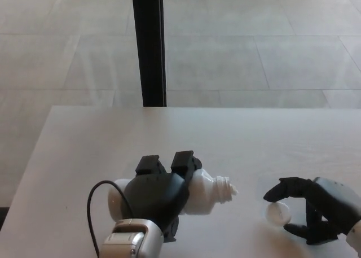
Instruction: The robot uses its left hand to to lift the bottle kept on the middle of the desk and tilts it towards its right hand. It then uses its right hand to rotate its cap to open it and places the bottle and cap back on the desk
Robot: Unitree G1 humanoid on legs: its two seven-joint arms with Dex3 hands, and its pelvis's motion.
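**Bottle uncapped, cap held apart at the desk's near edge**

A pale, matte desk (84, 151) is seen from above, set before a tiled floor (254, 43) that is crossed by a black upright post (149, 43).

Nearest the camera, on the left, the left hand (155, 196) is seen from behind, with a black cable (90, 204) looped beside its wrist. Its fingers are wrapped around the body of the white bottle (206, 191), which is gripped on its side. The bottle's base shows to the left of the hand, and its threaded neck, uncovered, projects to the right, toward the other hand. Whether the bottle rests on the desk or is held just above it cannot be told.

On the right, at about the same depth, the right hand (316, 210) is closed on the white cap (278, 213), which is pinched between the thumb and a finger. The cap is held low over the desk, near the bottle's open neck but clearly apart from it, with bare desk between them.

Beyond both hands the desk's surface runs back to its far edge, where the base of the post is met. Behind it, only the grey floor tiles are seen.
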